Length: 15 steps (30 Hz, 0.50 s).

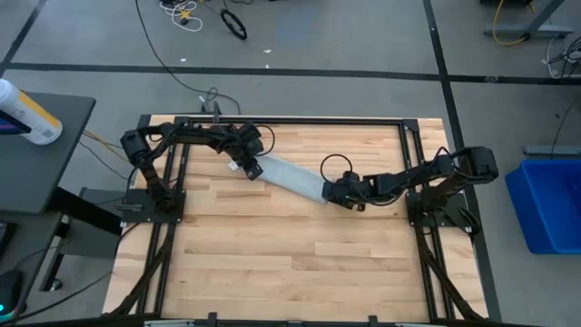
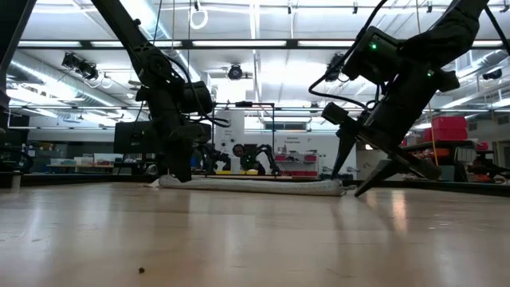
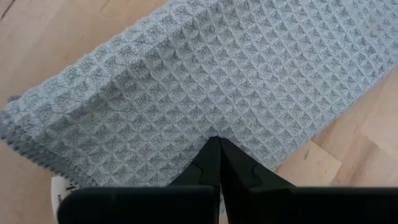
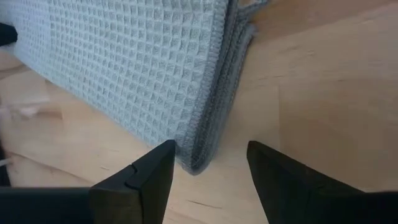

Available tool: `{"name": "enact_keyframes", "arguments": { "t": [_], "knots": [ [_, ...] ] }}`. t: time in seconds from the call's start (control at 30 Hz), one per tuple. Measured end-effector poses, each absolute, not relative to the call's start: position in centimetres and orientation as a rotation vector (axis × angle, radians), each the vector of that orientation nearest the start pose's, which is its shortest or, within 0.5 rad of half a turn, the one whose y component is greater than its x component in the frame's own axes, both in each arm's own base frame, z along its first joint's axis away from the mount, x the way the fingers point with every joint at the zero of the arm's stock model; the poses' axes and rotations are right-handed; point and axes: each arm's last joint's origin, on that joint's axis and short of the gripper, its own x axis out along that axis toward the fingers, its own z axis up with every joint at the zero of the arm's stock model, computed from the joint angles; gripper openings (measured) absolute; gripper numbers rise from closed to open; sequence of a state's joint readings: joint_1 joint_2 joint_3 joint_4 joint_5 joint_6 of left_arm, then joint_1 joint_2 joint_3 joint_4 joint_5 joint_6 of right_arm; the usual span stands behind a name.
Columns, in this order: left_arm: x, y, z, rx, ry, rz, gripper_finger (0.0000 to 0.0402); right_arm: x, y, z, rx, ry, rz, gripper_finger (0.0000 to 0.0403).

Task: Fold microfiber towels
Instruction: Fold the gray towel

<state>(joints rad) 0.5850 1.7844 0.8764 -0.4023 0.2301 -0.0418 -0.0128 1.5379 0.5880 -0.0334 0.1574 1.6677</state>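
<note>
Grey-blue towel (image 1: 286,174): lying as a long narrow folded strip across the far middle of the wooden counter (image 1: 290,263), running slantwise between the two arms, flat on the wood in the low view.
Left arm's fingers (image 3: 217,142): pressing fully together at the towel's end nearest the left arm; the tips are sitting right at the cloth's edge, and they look to be pinching it, though I cannot tell how many layers are caught.
Right arm's fingers (image 4: 208,158): standing wide apart and holding nothing, hovering just off the other end, with the stitched corner of the stacked layers lying in the gap between them.
White tag (image 3: 60,188): peeking out at the left end, just beside the closed tips.
Risk, right end: the layers are fanning slightly at that corner, so closing there is likely to be catching only the top layer and peeling the fold open.
Risk, left end: a thin pinch on the edge may be slipping free once the strip is lifted, dropping that end in a heap.
Risk, both ends: with one side gripped and the other loose, any pull is probably dragging the strip askew along the wood, leaving the edges misaligned for the next fold.
Risk, counter: open tips coming down beside the corner may be scraping wood instead of getting under the cloth.
</note>
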Motion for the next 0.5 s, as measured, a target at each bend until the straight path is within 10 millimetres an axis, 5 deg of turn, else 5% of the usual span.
{"name": "enact_keyframes", "arguments": {
  "t": [0.5],
  "knots": [
    [25.3,15.9,11.3,-0.556,1.205,0.324,0.0,25.8,-2.7,12.4,1.426,0.537,-0.928,0.0221]
  ]
}}
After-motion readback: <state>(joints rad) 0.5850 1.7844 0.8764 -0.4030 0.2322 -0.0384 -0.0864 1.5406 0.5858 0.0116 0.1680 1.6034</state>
